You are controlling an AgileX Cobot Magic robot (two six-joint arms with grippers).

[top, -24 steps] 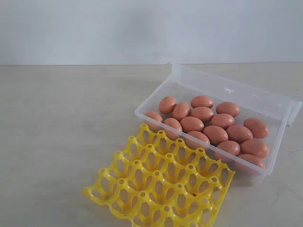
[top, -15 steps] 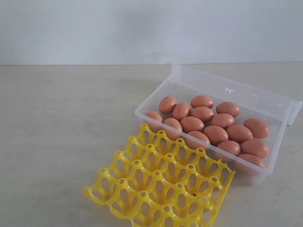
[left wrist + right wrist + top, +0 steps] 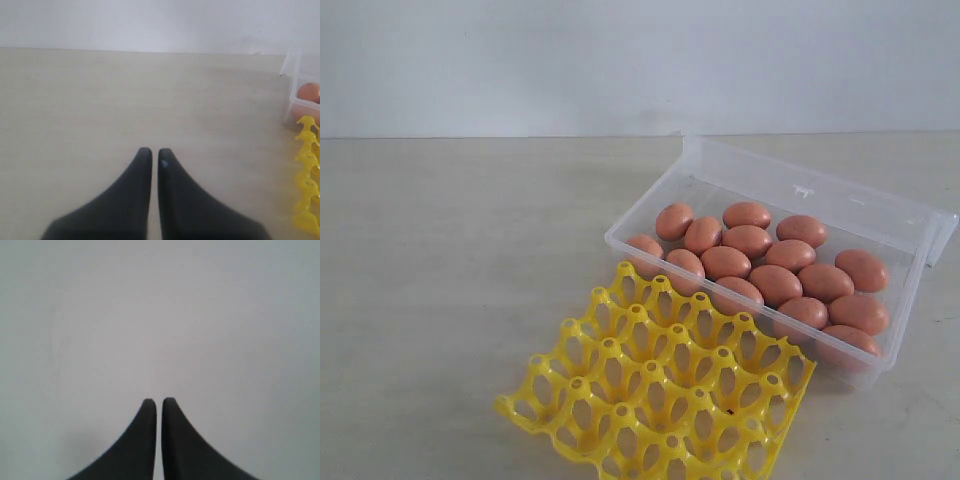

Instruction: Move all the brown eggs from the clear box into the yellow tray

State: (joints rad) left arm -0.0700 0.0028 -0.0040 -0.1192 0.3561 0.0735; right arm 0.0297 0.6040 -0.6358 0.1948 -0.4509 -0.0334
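From the exterior view alone, the whole layout: eggs (image 3: 775, 285) all lying in one layer inside the box (image 3: 910, 300), right of centre in the frame, lid (image 3: 820, 190) thrown back toward the upper right; tray (image 3: 655, 390) at lower centre, every visible cup empty, its far edge just beside the box's near side, perhaps touching; pale table (image 3: 450, 270) under both, plain wall (image 3: 620, 60) behind. A small raised mark on the lid, too small to read; a dark speck on the tray toward its lower right. Grippers seen only through the wrist cameras. From the left wrist view: left gripper (image 3: 155, 152) over bare table, dark fingers drawn together with a hairline gap, holding nothing, a tiny blue dot on one fingertip; at the rim of that picture, a strip of tray pegs and a box corner with an egg behind the clear plastic, well apart from the fingers. From the right wrist view: right gripper (image 3: 159, 402) likewise closed on nothing, set against a blank grey-white surface
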